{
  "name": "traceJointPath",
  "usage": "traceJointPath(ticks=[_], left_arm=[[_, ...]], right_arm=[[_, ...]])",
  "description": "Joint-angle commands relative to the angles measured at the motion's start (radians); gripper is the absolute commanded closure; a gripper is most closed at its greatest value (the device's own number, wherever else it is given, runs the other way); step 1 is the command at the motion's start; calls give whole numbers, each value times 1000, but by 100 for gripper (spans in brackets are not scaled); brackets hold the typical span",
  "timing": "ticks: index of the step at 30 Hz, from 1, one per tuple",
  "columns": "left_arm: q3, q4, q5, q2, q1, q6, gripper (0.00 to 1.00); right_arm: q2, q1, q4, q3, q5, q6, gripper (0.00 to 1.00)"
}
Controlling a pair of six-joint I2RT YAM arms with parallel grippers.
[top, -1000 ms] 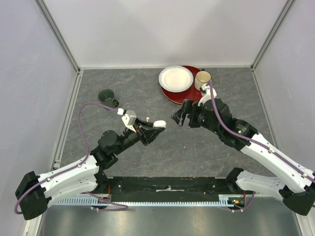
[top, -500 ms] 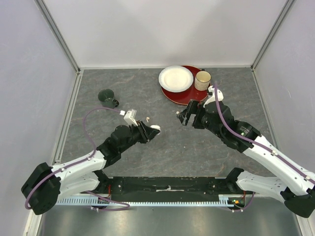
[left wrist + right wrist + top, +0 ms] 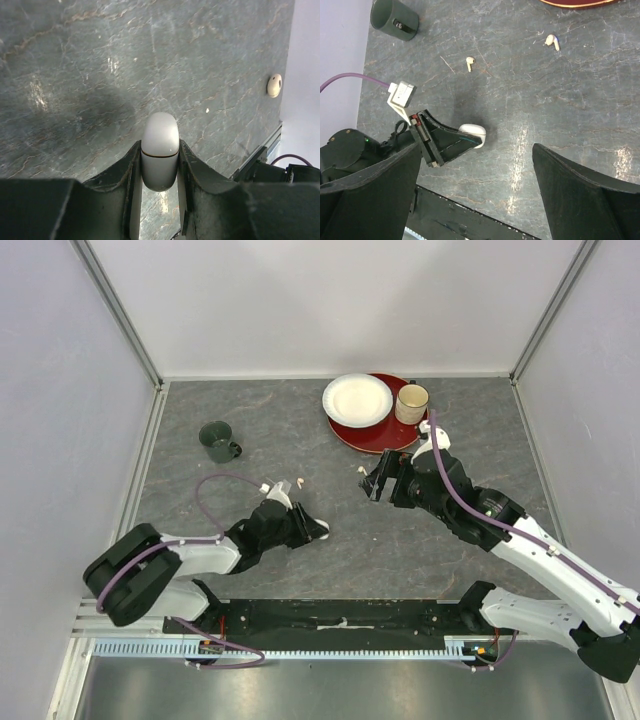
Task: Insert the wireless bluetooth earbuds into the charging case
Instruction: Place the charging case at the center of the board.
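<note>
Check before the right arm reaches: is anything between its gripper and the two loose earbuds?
Nothing visible. Both earbuds lie on bare table below the open right gripper; the left gripper holds the case aside.

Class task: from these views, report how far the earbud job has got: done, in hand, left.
Done: the left gripper holds the charging case, lid seemingly closed. In hand: the open right gripper hovers near one earbud and another earbud, both loose on the table. Left: picking up, opening the case, seating every earbud.

A lab test cell: white panel walls (image 3: 330, 300), aluminium framing (image 3: 118, 312), grey tabletop (image 3: 350, 552).
</note>
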State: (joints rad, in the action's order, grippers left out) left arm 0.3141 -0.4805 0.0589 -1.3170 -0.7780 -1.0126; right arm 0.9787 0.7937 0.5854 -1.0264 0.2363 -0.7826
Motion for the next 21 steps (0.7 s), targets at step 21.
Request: traceJointPath(ticks=[21], left_arm=[[-6,-38,30,-166,-13,-178,65]], right_arm=[[0,-1,1,9,-9,5,2]])
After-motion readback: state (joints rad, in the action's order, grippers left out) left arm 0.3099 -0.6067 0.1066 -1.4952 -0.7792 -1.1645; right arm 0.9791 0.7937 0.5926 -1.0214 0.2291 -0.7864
